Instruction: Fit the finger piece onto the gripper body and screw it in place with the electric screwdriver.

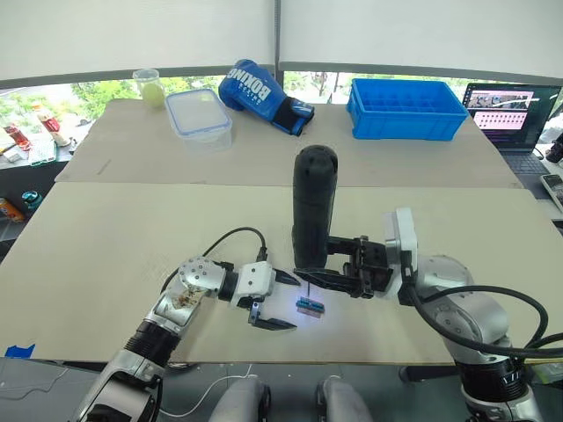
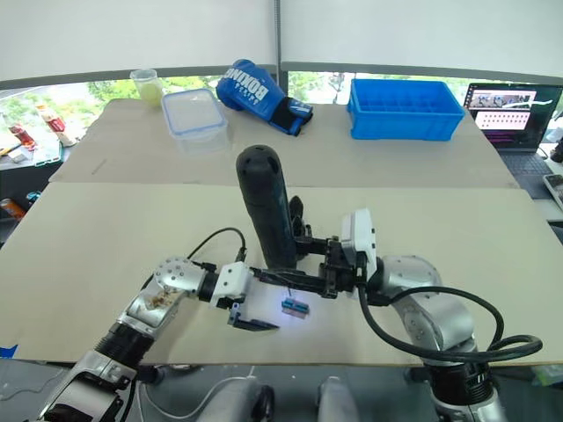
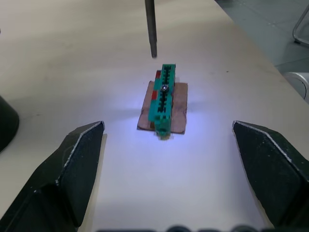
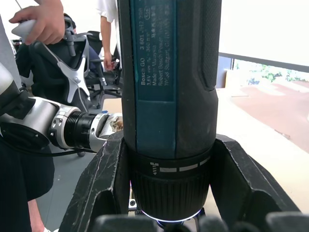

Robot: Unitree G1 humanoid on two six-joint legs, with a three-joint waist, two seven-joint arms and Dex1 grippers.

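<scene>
open table around green block (image 3: 163, 99), screwdriver bit (image 3: 150, 26) seemingly just above

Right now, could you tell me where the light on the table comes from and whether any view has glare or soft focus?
Left wrist view: a bluish-white pool of light surrounds the green block beneath the bit tip. Right wrist view: the electric screwdriver shows a glowing ring at its nose, the likely source; the windows behind are washed out. Left eye view: the same glow marks the table between both grippers.
</scene>
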